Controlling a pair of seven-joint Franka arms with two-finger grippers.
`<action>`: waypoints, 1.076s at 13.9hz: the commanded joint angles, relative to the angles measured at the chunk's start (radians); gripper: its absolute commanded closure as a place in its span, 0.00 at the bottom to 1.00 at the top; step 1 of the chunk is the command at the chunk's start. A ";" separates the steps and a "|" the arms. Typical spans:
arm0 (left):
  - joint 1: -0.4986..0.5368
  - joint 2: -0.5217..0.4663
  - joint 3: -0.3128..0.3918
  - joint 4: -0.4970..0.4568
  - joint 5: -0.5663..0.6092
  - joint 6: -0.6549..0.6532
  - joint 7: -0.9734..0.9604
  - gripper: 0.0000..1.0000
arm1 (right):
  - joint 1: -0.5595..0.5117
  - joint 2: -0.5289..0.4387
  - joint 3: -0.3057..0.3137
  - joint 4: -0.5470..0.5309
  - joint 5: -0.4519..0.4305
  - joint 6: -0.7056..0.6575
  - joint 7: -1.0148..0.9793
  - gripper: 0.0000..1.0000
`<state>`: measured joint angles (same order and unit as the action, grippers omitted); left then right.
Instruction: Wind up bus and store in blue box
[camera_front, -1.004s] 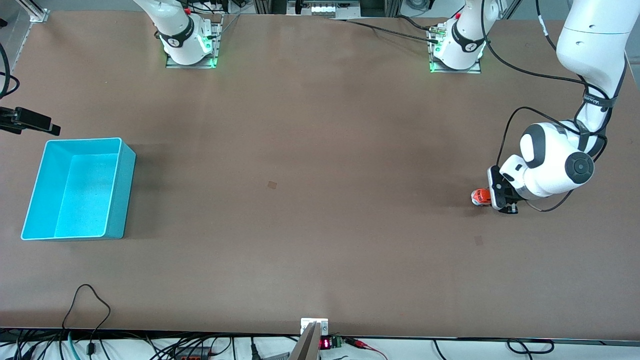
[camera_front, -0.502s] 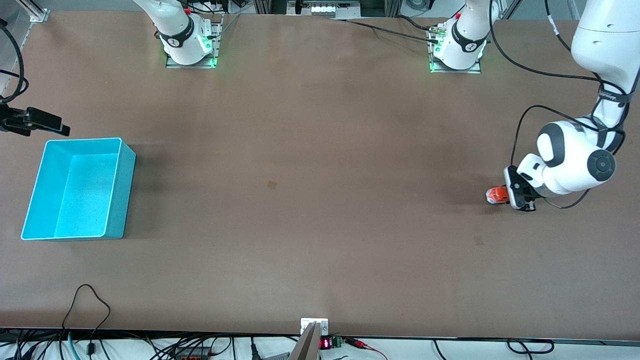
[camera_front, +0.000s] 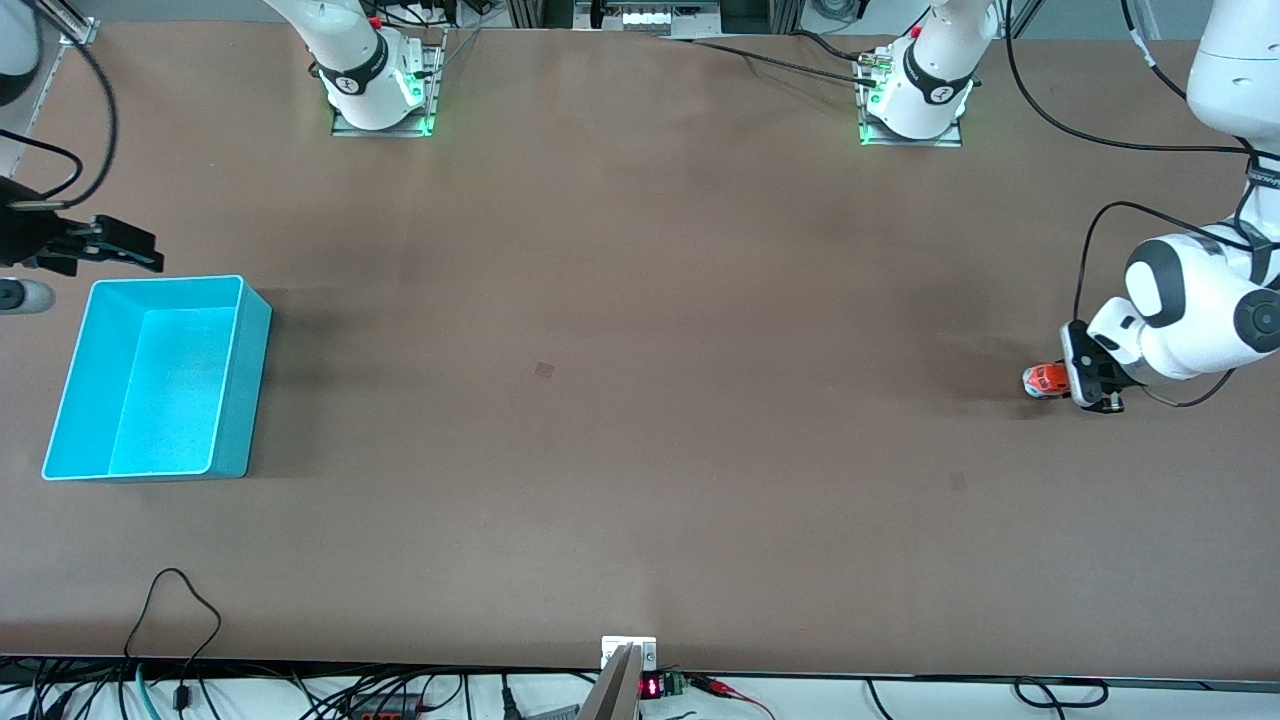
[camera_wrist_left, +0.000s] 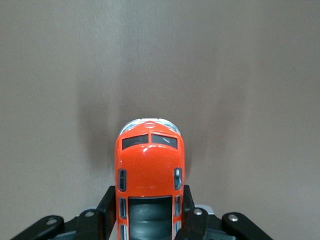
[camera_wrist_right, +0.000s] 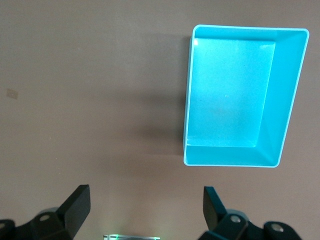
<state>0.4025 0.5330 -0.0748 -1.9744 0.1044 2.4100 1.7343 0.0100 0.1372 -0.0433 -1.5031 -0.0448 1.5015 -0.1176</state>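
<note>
My left pincer (camera_front: 1078, 382) is clamped on the bus (camera_front: 1043, 380), low at the left arm's end of the worktop (camera_front: 640, 400), its nose pointing toward the box (camera_front: 160, 378). That box sits well apart at the right arm's end, where my right pincer (camera_front: 125, 250) hangs spread apart high above the worktop.

A wide brown counter (camera_front: 640, 300) fills the frame. The blue box (camera_front: 158, 378) sits directly on it at the middle left of the frame, open side up. The bus (camera_front: 1044, 380) is on the counter at the middle right. Two robot bases (camera_front: 380, 95) are bolted along the top edge.
</note>
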 joint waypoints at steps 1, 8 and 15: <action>0.042 0.088 -0.002 0.014 0.054 -0.006 0.039 0.54 | 0.018 0.001 -0.003 0.003 -0.017 -0.014 0.013 0.00; 0.029 -0.013 -0.063 0.117 0.049 -0.247 0.033 0.00 | 0.021 0.008 -0.003 0.000 -0.006 -0.014 0.016 0.00; 0.003 -0.088 -0.103 0.153 0.049 -0.379 0.031 0.00 | 0.033 0.010 -0.003 -0.002 -0.004 -0.015 0.016 0.00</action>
<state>0.4160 0.4635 -0.1708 -1.8442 0.1356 2.0821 1.7569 0.0323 0.1511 -0.0436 -1.5073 -0.0498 1.4995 -0.1144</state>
